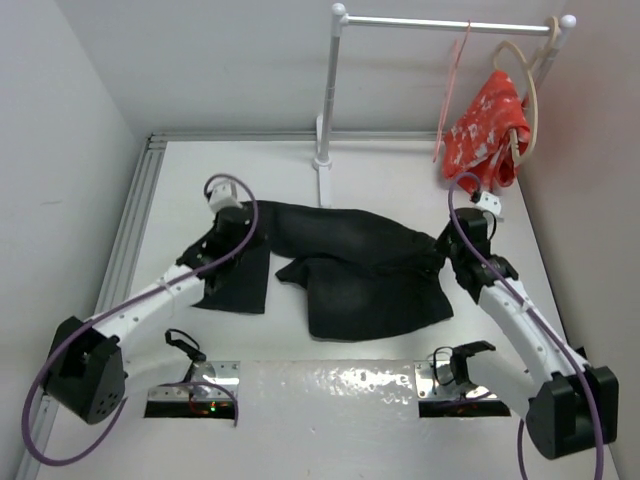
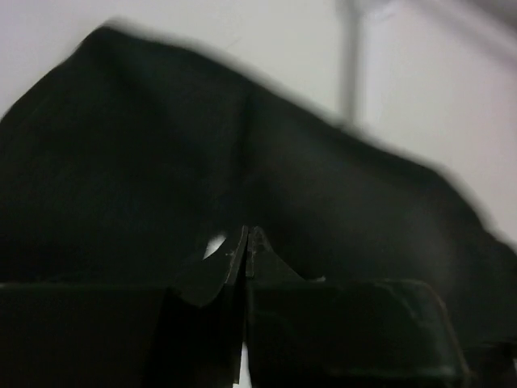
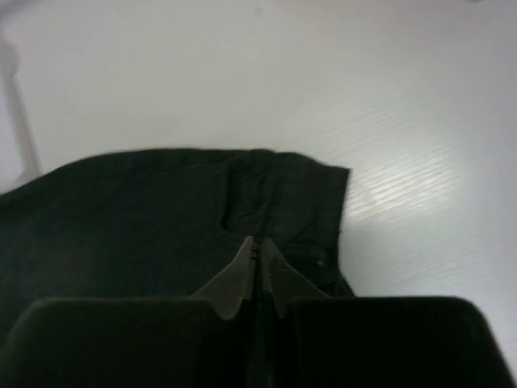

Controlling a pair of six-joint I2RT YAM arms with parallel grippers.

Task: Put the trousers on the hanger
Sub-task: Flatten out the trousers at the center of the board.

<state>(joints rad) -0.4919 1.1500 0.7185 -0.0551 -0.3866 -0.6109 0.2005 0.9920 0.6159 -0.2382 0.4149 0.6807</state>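
Well short of the rail [image 1: 450, 22], the trousers [image 1: 350, 270] lie slumped on the table [image 1: 400, 180], left gripper [image 2: 246, 242] and right gripper [image 3: 257, 250] each empty above one end of the fabric. The trousers aren't hung yet, I'd say: the hanger [image 1: 452, 85] dangles bare from that rail, untouched.

Trousers [image 1: 360, 290] on table [image 1: 250, 170]; hanger [image 1: 450, 95] on rail [image 1: 430, 23] behind.

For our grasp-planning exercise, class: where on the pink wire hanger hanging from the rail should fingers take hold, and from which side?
I'd grip the hanger on its long side wire below the hook, coming from the left of the top view. It hangs from the rail nearly edge-on, and the red cloth crowds its right, while its left looks free.
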